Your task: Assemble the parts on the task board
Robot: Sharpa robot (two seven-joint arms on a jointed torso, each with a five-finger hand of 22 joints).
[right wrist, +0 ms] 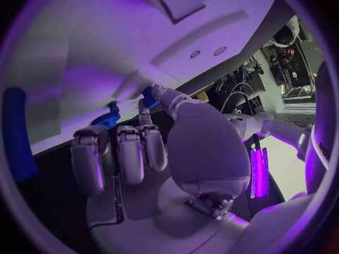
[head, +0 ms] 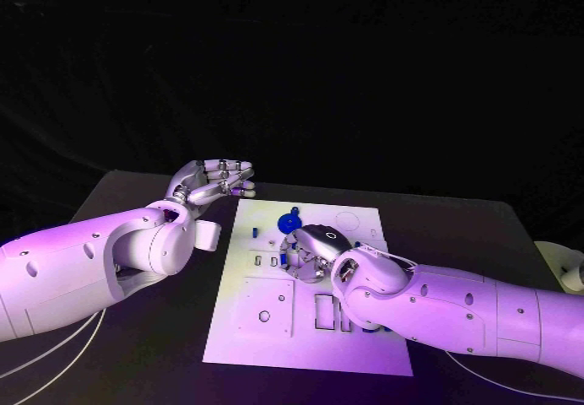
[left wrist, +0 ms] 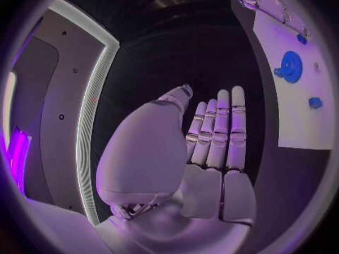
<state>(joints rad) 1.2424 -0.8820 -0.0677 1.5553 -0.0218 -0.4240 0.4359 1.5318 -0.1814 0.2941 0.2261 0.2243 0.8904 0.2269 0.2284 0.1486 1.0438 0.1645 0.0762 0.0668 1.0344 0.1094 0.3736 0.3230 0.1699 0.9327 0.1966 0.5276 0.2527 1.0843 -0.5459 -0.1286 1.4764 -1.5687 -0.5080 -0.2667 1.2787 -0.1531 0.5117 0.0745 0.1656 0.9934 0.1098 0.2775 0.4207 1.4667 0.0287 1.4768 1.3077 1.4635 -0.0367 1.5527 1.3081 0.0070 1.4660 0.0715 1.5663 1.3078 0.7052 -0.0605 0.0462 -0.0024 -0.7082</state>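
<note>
**Inspector:** Head view first.

**Operator:** My right hand [head: 311,251] hovers over the white board [head: 274,337], close beside the round blue disc [head: 289,223], which lies just beyond its fingertips. My left hand [head: 217,180] hangs off the board's far left corner, fingers loosely apart, holding nothing. The right is plainly nearer.

**Inspector:** Left wrist?

**Operator:** Fingers straight, side by side, empty. The disc [left wrist: 290,66] looks flat, hub at centre; a small blue part [left wrist: 315,102] lies nearby.

**Inspector:** Right wrist?

**Operator:** A small blue piece [right wrist: 149,96] sits at the thumb tip, other fingers curled. I cannot tell if it is gripped.
</note>
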